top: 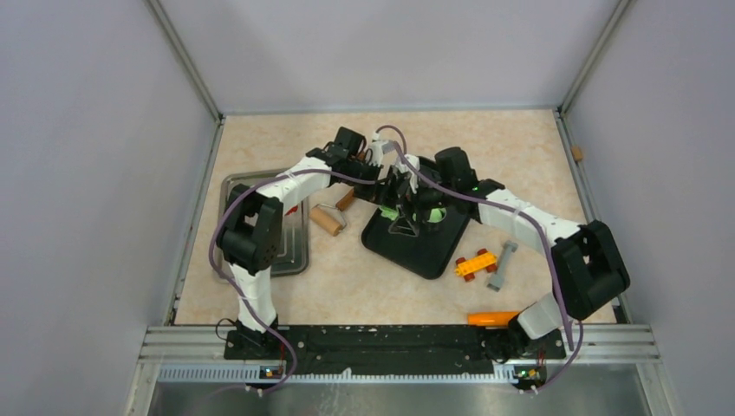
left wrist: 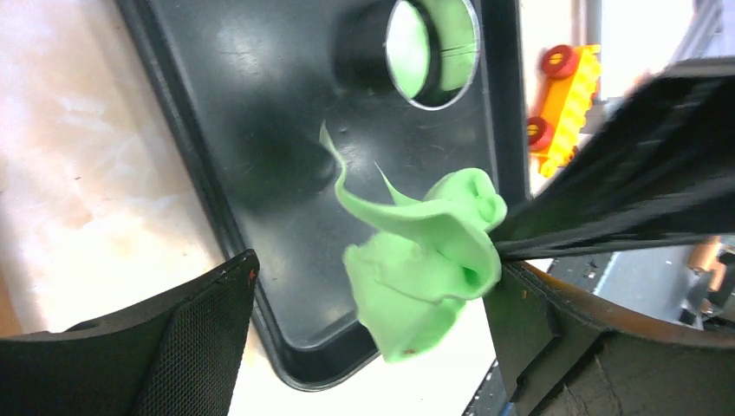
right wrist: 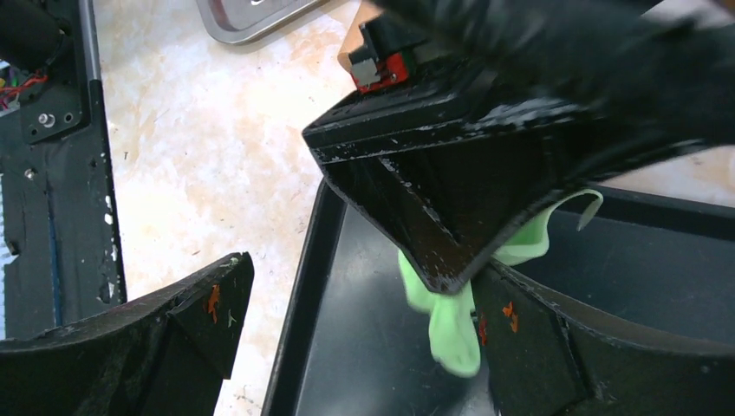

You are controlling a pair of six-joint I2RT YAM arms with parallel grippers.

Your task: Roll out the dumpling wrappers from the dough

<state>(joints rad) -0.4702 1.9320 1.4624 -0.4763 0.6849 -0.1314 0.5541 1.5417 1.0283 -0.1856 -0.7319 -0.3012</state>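
A ragged scrap of lime-green dough [left wrist: 425, 260] hangs above the black tray [left wrist: 260, 104], pressed between one finger of my left gripper [left wrist: 373, 277] and one finger of my right gripper [right wrist: 360, 277]. Both grippers have their jaws wide apart. The dough also shows in the right wrist view [right wrist: 451, 325] and the top view [top: 390, 212]. A metal ring cutter [left wrist: 431, 52] stands on the tray with a green dumpling wrapper [left wrist: 407, 43] inside it. In the top view both grippers [top: 394, 195] [top: 418, 204] meet over the tray's far part.
A wooden rolling pin [top: 329, 218] lies left of the black tray [top: 425, 251]. A metal tray [top: 295, 238] sits under the left arm. A yellow toy car [top: 475, 263], a grey tool [top: 503, 264] and an orange piece [top: 492, 318] lie to the right.
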